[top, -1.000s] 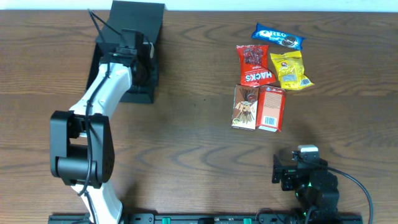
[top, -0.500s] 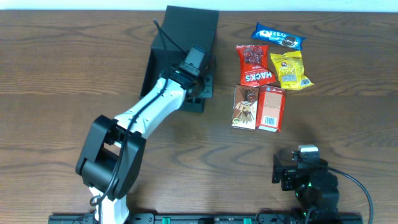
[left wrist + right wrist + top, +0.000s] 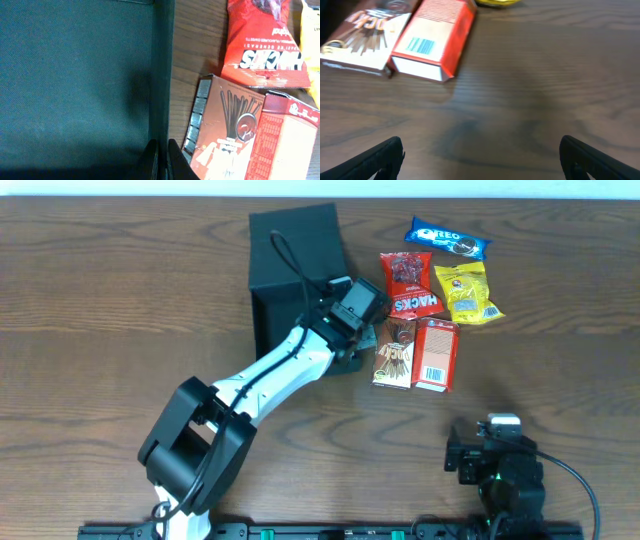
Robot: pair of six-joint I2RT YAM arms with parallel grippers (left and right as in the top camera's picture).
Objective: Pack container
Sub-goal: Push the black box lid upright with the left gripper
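Pinching the right wall of the container, the left gripper has its jaws drawn narrow on the thin black edge, with 1 finger over the dark inside and 1 outside it. The container sits toward the far middle of the table, with broad bare wood to its left and in front of it. Its right side is crowded: the brown biscuit-stick box lies just beside the gripped wall, only a thin strip of wood between them. The red box touches the brown one along its long edge. Beyond these 2 lie the red Hacks bag, the yellow bag and the Oreo packet. The right gripper sits near the table's front right with its jaws spread wide over bare wood, well apart from the snacks.
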